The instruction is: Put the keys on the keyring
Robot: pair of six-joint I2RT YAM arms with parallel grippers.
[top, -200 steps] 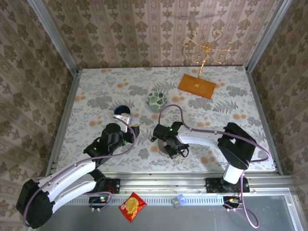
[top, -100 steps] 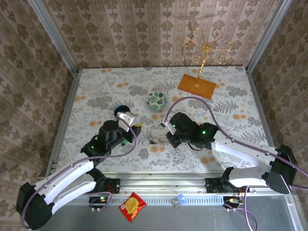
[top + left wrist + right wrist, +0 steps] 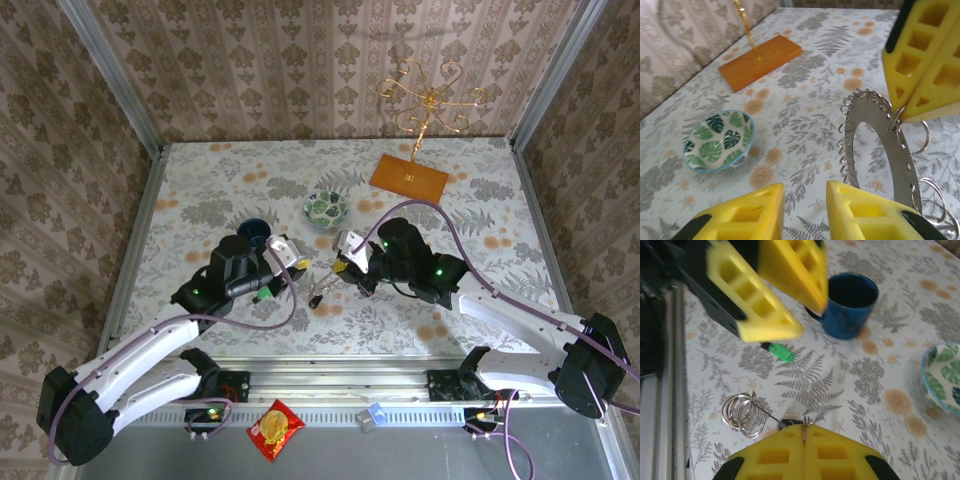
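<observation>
Holding keyring (image 3: 901,165) upright on edge: right hand (image 3: 804,432) clamped; left hand (image 3: 805,200) apart.

From where I stand, the top external camera sits high behind the arm bases and looks steeply down over the whole table (image 3: 200,180) to its far wall. The left wrist camera sits low and close behind the left gripper (image 3: 805,192), facing across the table past the keyring (image 3: 901,165) to the patterned bowl (image 3: 715,142) and the orange wooden base (image 3: 762,61). The right wrist camera tilts down from close above the right gripper (image 3: 804,429) toward the blue mug (image 3: 847,307), and the bowl lies in all three views.
</observation>
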